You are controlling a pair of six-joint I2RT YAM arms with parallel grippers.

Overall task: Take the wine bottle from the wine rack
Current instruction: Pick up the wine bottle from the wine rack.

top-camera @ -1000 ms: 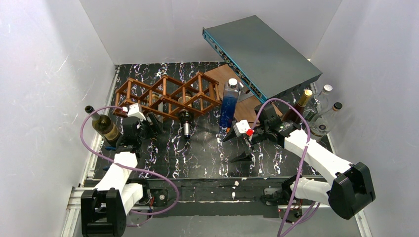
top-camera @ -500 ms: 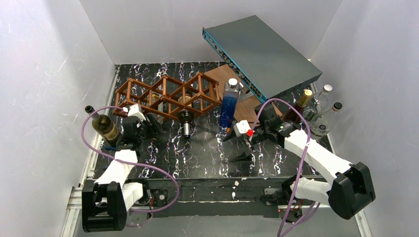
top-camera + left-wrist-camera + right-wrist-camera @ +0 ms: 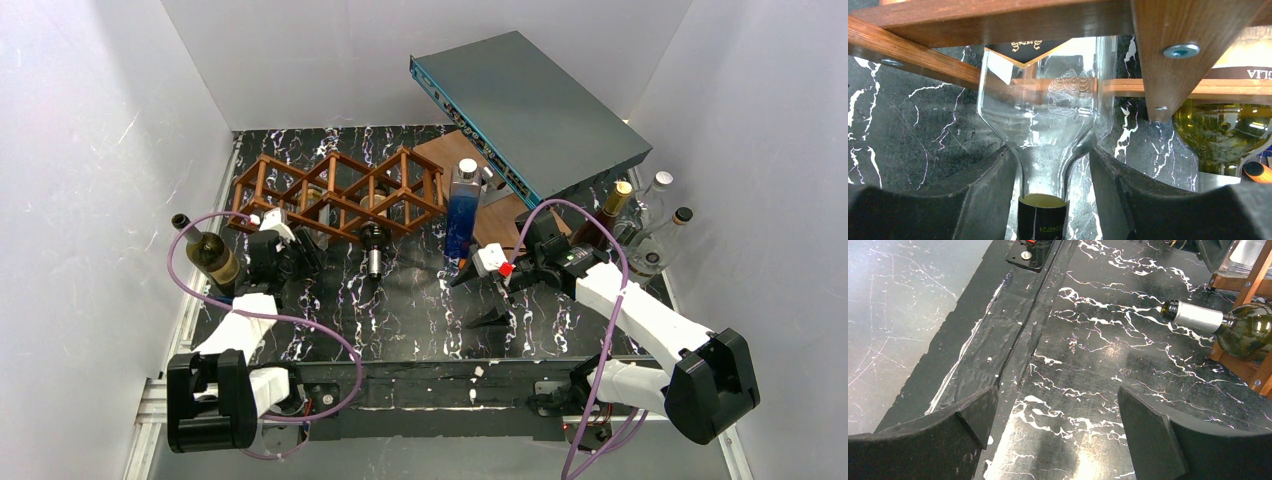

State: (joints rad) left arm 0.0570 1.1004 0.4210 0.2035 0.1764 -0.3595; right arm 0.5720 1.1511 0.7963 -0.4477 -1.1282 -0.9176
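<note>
Glass-clear, the wine bottle (image 3: 1048,125) lies in the wine rack (image 3: 340,196) at upper left of the top view, where the left gripper (image 3: 1050,155) has edged forward, jaws apart astride its neck, ready to close; the right gripper (image 3: 1055,395) hangs apart, empty.

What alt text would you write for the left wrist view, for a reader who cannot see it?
The left gripper has a black finger on each side of the neck of a clear wine bottle, with a gap on the right. The bottle lies in the reddish-brown wine rack, a green bottle beside it on the right, above a black marbled table.
</note>
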